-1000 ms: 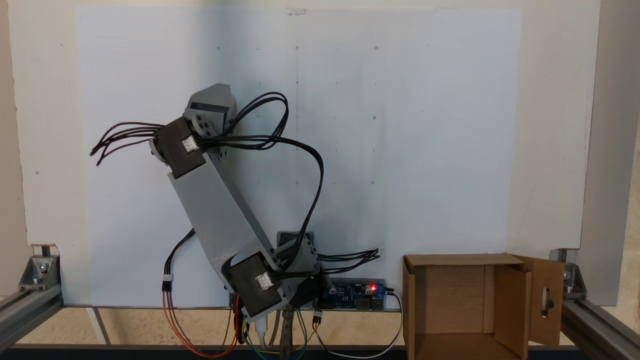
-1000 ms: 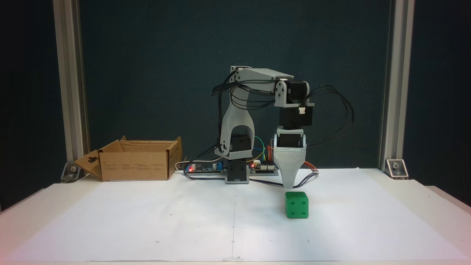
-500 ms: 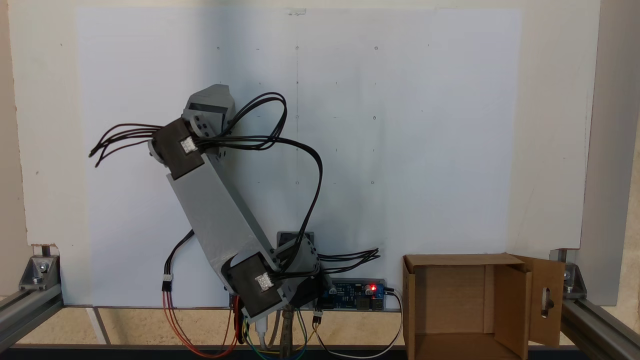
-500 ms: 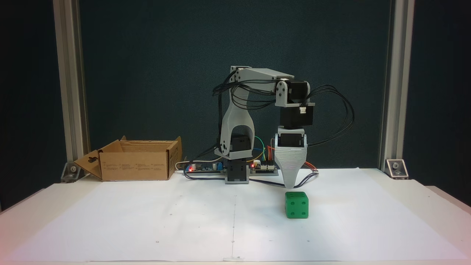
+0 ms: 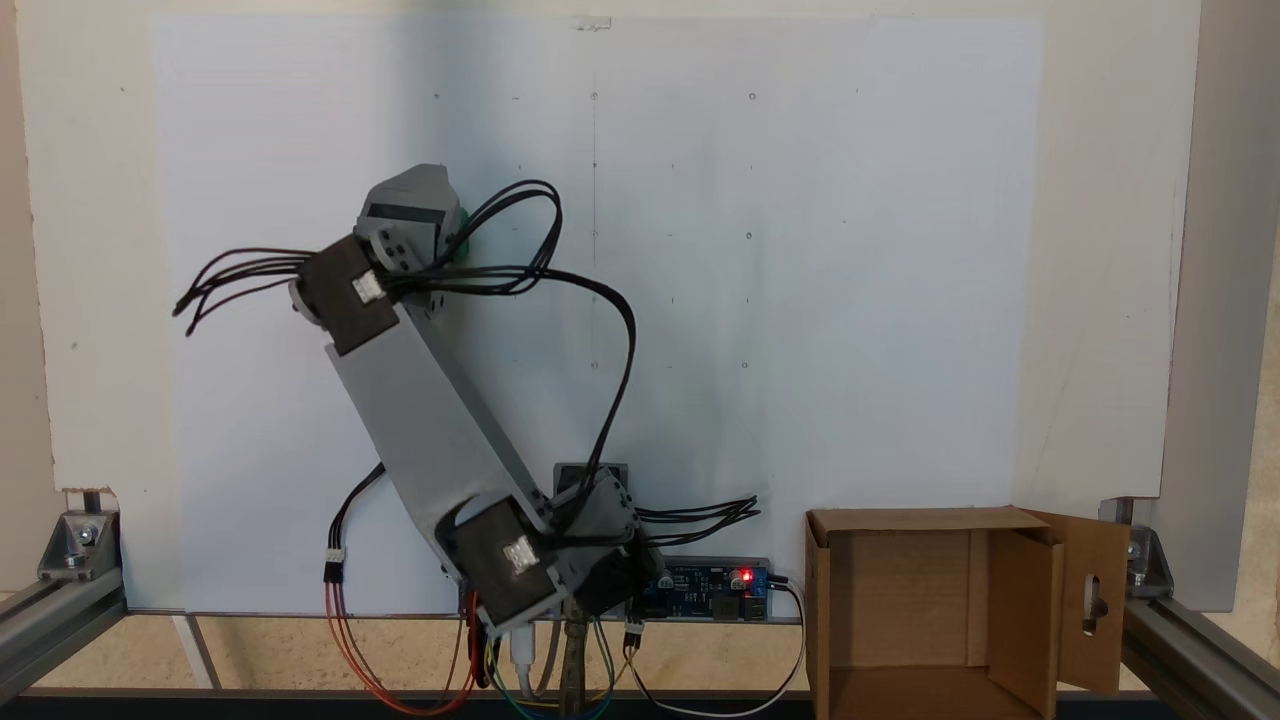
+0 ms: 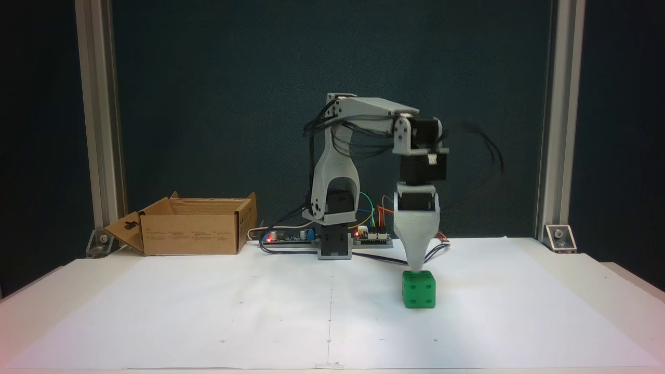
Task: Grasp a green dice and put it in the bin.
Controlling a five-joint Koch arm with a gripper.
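Observation:
The green dice (image 6: 419,289) sits on the white paper, right of the arm's base. In a fixed view from above, just a green sliver of the dice (image 5: 463,246) peeks out beside the gripper head. My gripper (image 6: 415,266) points straight down, its tapered grey tip right above the dice's top face, touching or nearly so. The jaws line up one behind the other, so their state is hidden. From above, the gripper (image 5: 412,206) covers most of the dice. The bin (image 6: 191,234), an open brown cardboard box, stands at the back left, far from the dice; from above, the bin (image 5: 905,522) lies at the lower right.
The arm's base (image 6: 334,244) and a circuit board (image 6: 291,237) with a red light sit at the back of the paper sheet (image 6: 260,322). Loose cables (image 5: 600,330) hang from the arm. Aluminium frame posts (image 6: 98,130) stand at both sides.
The gripper has shifted a little to the right in the front view and now stands directly over the dice. The cables are blurred from the motion. The dice has not moved.

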